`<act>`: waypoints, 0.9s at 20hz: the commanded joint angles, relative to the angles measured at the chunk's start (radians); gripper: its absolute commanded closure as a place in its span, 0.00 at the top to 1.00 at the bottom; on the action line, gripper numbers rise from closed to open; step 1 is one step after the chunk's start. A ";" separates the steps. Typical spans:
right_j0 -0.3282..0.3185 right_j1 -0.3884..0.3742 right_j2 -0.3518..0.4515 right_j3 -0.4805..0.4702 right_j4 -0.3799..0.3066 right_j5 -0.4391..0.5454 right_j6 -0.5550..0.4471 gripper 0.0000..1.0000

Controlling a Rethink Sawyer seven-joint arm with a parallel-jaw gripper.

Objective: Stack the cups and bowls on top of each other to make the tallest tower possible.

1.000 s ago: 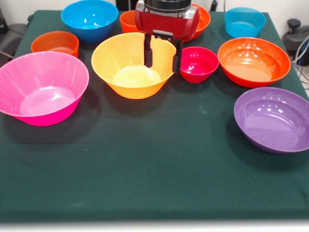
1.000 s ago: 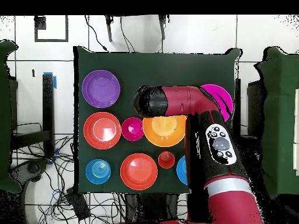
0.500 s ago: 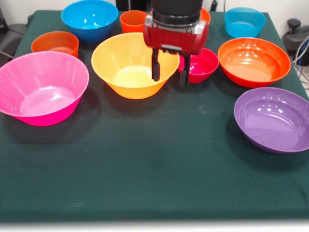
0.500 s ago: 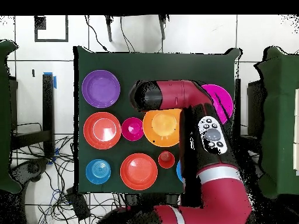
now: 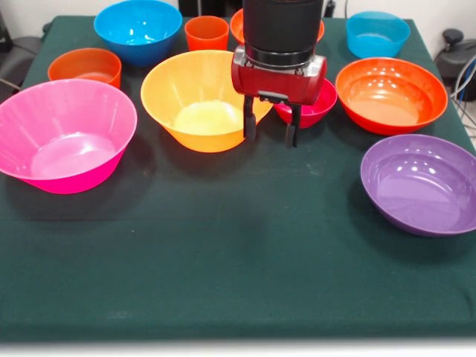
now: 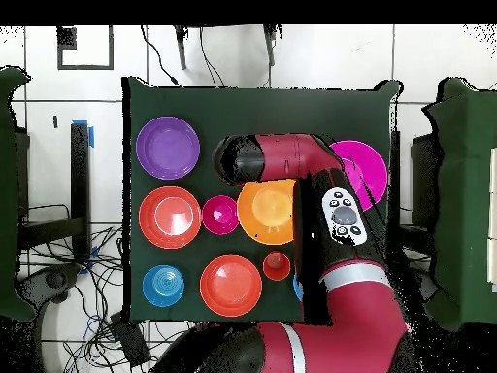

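Observation:
My gripper (image 5: 271, 140) is open and empty, its fingers pointing down above the green cloth, just in front of the gap between the large yellow-orange bowl (image 5: 201, 100) and the small magenta bowl (image 5: 318, 103), which it partly hides. From overhead the gripper (image 6: 233, 160) is beside the yellow-orange bowl (image 6: 267, 211), which holds nothing. The orange-red cup (image 5: 207, 32) stands upright at the back. A large pink bowl (image 5: 65, 134), an orange-red bowl (image 5: 390, 93) and a purple bowl (image 5: 420, 182) stand apart on the table.
A large blue bowl (image 5: 137, 28), a small blue bowl (image 5: 377, 33), a squat small orange bowl (image 5: 85, 67) and an orange bowl (image 6: 231, 285), partly behind the arm, stand at the back. The arm (image 6: 335, 223) covers the large blue bowl overhead.
My gripper has moved off the yellow-orange bowl's rim toward the table's front and slightly right in the front view, and it has come lower. No bowl has moved.

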 commanded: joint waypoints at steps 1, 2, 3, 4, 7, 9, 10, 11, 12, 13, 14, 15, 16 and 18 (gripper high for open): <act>0.005 -0.001 0.015 -0.008 -0.040 0.114 -0.106 1.00; 0.005 -0.008 0.015 -0.004 -0.038 0.119 -0.105 1.00; 0.006 -0.014 0.015 0.000 -0.035 0.124 -0.104 1.00; 0.006 -0.017 0.016 0.003 -0.033 0.126 -0.105 1.00; 0.012 -0.040 0.013 0.013 -0.025 0.149 -0.099 1.00; 0.015 -0.061 0.011 0.023 -0.018 0.166 -0.095 1.00; 0.016 -0.071 0.011 0.029 -0.015 0.173 -0.093 1.00; 0.014 -0.087 0.012 0.043 -0.011 0.178 -0.092 1.00; 0.012 -0.091 0.015 0.047 -0.010 0.182 -0.093 1.00; 0.007 -0.098 0.018 0.057 -0.010 0.178 -0.096 1.00; 0.002 -0.099 0.022 0.061 -0.010 0.180 -0.098 1.00; -0.004 -0.101 0.024 0.071 -0.012 0.169 -0.098 1.00; -0.006 -0.102 0.025 0.076 -0.014 0.166 -0.097 1.00; -0.008 -0.102 0.022 0.088 -0.029 0.136 -0.092 1.00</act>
